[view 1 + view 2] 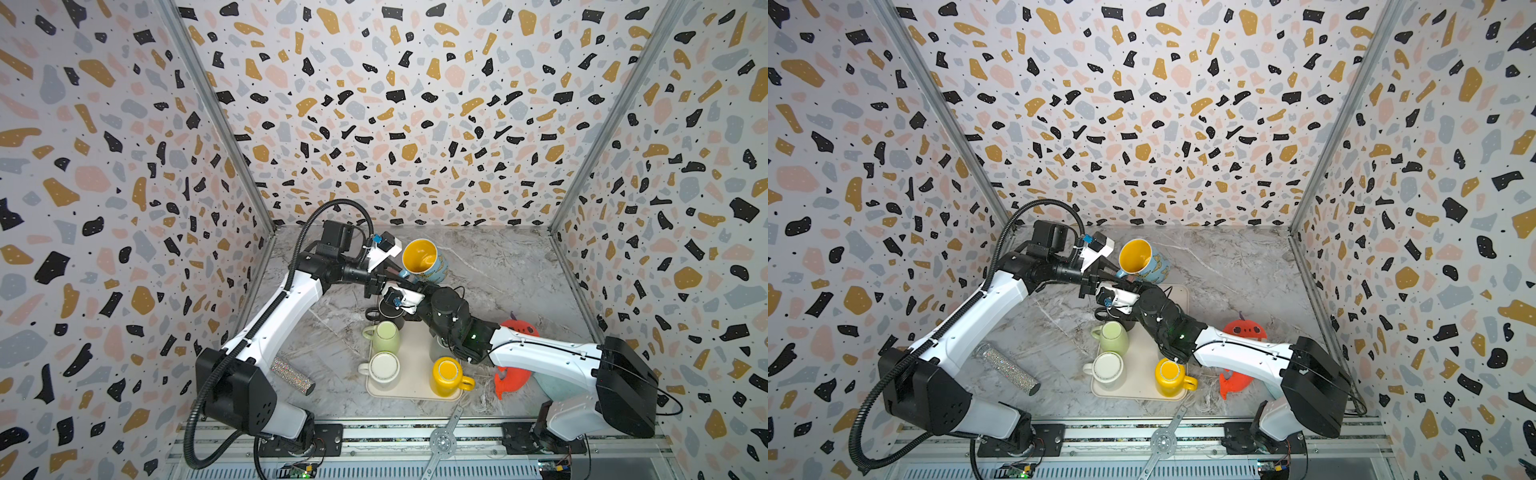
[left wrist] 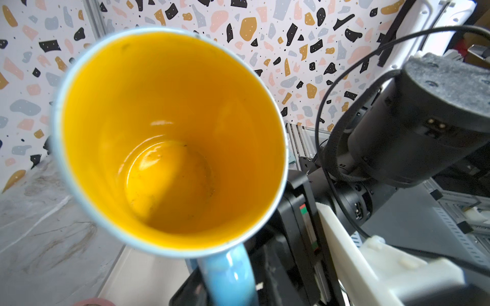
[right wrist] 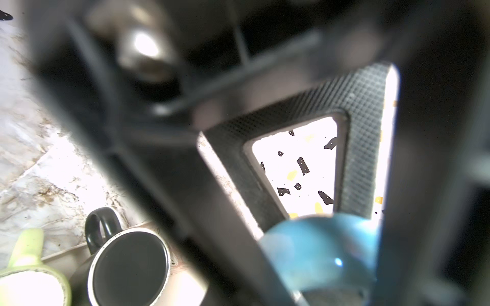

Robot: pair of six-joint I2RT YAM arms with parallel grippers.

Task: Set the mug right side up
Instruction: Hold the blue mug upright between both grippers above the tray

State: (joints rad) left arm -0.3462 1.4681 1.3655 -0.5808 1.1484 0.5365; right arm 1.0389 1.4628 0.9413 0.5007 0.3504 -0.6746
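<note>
Blue mug [image 1: 424,259] hangs in the air near the far end of the beige tray [image 1: 415,374], clear of the table [image 1: 519,266], tilted with its mouth up and toward the left arm. The left wrist view looks straight into the mug: yellow inside, empty, a few dark specks on the bottom. I read the right gripper [image 1: 415,282] as clamped on the mug's handle, which shows as a blue curve against its dark fingers in the right wrist view. The left gripper [image 1: 392,273] is at the same handle; I cannot tell whether its jaws are apart or gripping. On the tray stand a green mug [image 1: 385,337], a white mug [image 1: 384,368] and a yellow mug [image 1: 448,374]. The top views mostly hide the black mug [image 3: 130,267]; the right wrist view shows it base-up, touching the green one.
</note>
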